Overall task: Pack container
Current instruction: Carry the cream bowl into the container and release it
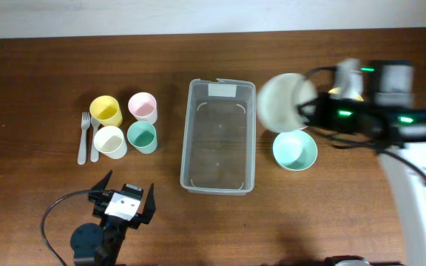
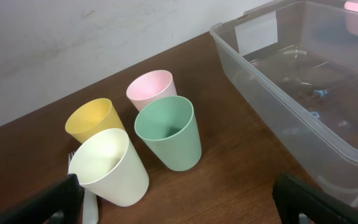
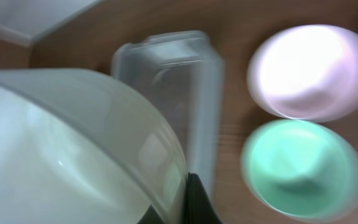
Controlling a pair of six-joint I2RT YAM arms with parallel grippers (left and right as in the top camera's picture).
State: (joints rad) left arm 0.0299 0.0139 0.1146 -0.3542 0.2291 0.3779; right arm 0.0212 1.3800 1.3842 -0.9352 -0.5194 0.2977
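Note:
The clear plastic container [image 1: 186, 140] stands empty at the table's middle; it also shows in the left wrist view [image 2: 272, 109] and the right wrist view [image 3: 205, 93]. My right gripper [image 1: 307, 108] is shut on the rim of a pale cream bowl [image 1: 279, 102], held tilted above the table just right of the container's far end. In the right wrist view the bowl [image 3: 61, 149] fills the left side, with one finger [image 3: 194, 200] against its rim. My left gripper [image 1: 124, 201] is open and empty near the front edge, with its fingers wide apart in the left wrist view [image 2: 179, 208].
A green bowl [image 1: 294, 150] sits right of the container. A pink bowl [image 3: 309, 71] lies behind the green one [image 3: 300, 168]. Yellow [image 1: 106, 111], pink [image 1: 143, 106], cream [image 1: 110, 140] and green [image 1: 142, 136] cups stand at the left, beside a fork [image 1: 83, 137] and a spoon [image 1: 95, 140].

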